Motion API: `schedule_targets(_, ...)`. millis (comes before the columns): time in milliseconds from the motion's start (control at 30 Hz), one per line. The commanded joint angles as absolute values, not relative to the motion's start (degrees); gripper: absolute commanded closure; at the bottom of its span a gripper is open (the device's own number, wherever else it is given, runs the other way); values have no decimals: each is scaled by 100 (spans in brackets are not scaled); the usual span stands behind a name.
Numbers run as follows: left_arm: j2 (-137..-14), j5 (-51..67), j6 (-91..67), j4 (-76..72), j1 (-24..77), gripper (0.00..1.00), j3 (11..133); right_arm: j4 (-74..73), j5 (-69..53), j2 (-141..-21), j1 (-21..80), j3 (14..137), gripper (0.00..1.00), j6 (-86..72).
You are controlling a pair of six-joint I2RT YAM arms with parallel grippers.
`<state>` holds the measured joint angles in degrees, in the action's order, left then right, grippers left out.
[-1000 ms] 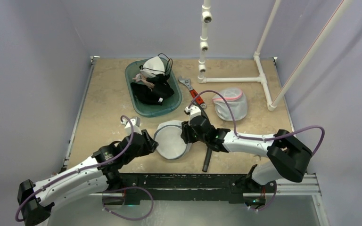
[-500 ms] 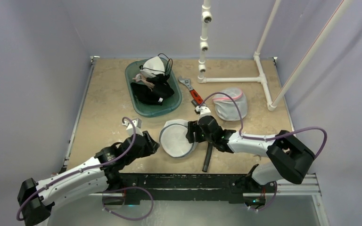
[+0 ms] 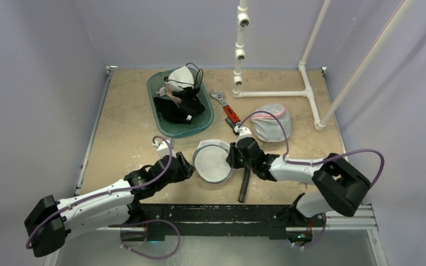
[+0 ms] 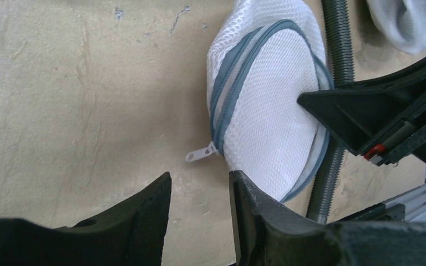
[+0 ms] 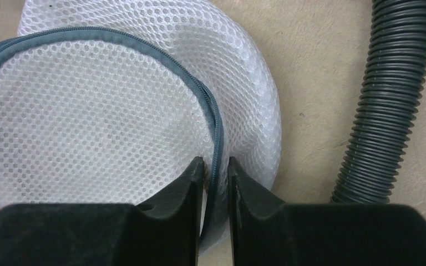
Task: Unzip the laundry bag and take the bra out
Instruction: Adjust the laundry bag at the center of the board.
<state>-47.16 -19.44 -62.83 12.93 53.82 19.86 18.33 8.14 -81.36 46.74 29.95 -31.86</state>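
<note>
- The right end effector (image 5: 213,166) is pinched narrow on the grey zip rim of the laundry bag (image 5: 100,116).
- The left end effector (image 4: 198,188) is part-open and empty, just short of the pull tab (image 4: 201,152).
- Best done by anchoring the rim, gripping the tab squarely and drawing it along the zip.
- On the worktop (image 3: 127,111): two mesh bags, counting the pink-trimmed bag (image 3: 270,123), one hose (image 5: 388,100), one basin (image 3: 191,131).
- The bra is unseen, presumably inside.

My left arm (image 3: 100,197) lies low, stretched forward and to the right. My left gripper (image 3: 187,168) points toward my other one, its two fingers (image 4: 150,213) apart with nothing between them. My right arm (image 3: 299,166) reaches leftward along the near side, elbow folded back by its base, wrist low. My right gripper (image 5: 216,173) has its fingers almost together, pinching the zipped rim of the laundry bag (image 5: 89,122)
</note>
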Motion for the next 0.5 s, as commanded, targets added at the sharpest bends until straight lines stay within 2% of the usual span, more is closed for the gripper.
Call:
schedule_targets(0, -4920, -1914, -6181, 284, 5421, 56, 1906, 1898, 863, -8105, 4658, 2847, 81, -3261)
schedule_targets(267, -5179, -1916, -6282, -635, 5415, 48, 1603, 2117, 547, -7808, 4462, 2543, 95, -3511)
schedule_targets(467, -4833, -1565, -6518, -1663, 5415, 46, 845, 2479, -176, -7642, 4111, 2283, 98, -3879)
